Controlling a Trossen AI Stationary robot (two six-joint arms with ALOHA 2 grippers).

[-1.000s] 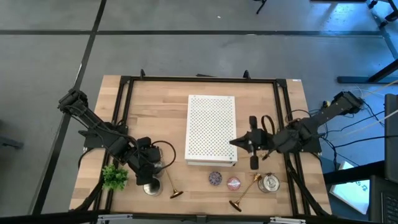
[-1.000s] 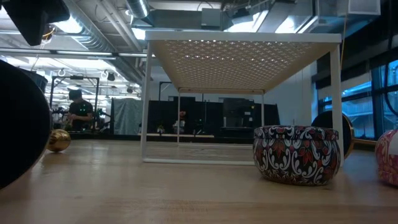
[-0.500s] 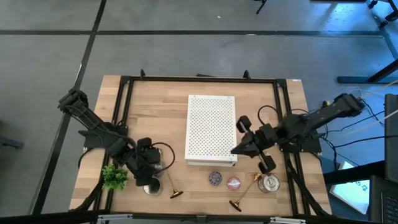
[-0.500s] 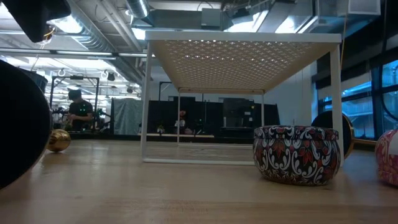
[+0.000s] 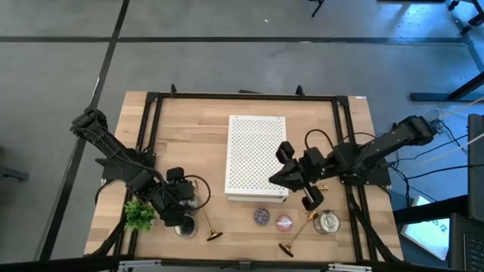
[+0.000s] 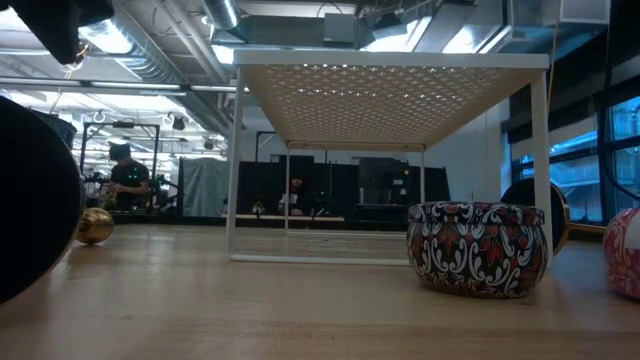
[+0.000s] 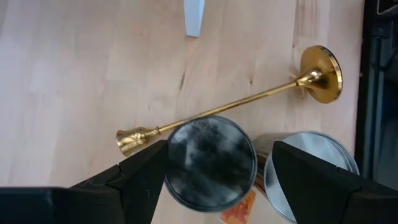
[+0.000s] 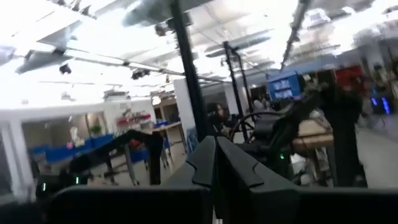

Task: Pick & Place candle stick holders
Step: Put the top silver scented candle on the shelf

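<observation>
The wooden worktop [image 5: 189,128] carries a white perforated riser shelf [image 5: 257,157] at its middle, standing on thin white legs.

The left arm reaches in from the worktop's left edge. Its left pincer [image 5: 181,205] hangs over the front-left part of the worktop, its two dark fingers [image 7: 143,180] spread wide apart with nothing clamped between them. Between them in the left wrist view a round dark lid or mirror-like disc [image 7: 211,163] shows, and just beside it a round silver tin [image 7: 311,165].

The right arm comes in from the right edge. Its right pincer [image 5: 277,176] is at the front-right corner of the shelf, raised off the worktop, fingers pressed together and holding nothing.

A small green plant [image 5: 140,215] stands near the front-left corner.

One candle stick holder [image 5: 207,223] lies on its side near the front edge, just beside the left pincer, its flared base toward the front. A second candle stick holder [image 5: 296,234] lies tilted near the front edge, right of centre, its cup end close to another silver tin [image 5: 329,222].

Two small patterned round tins lie between the two holders, just in front of the shelf.
</observation>
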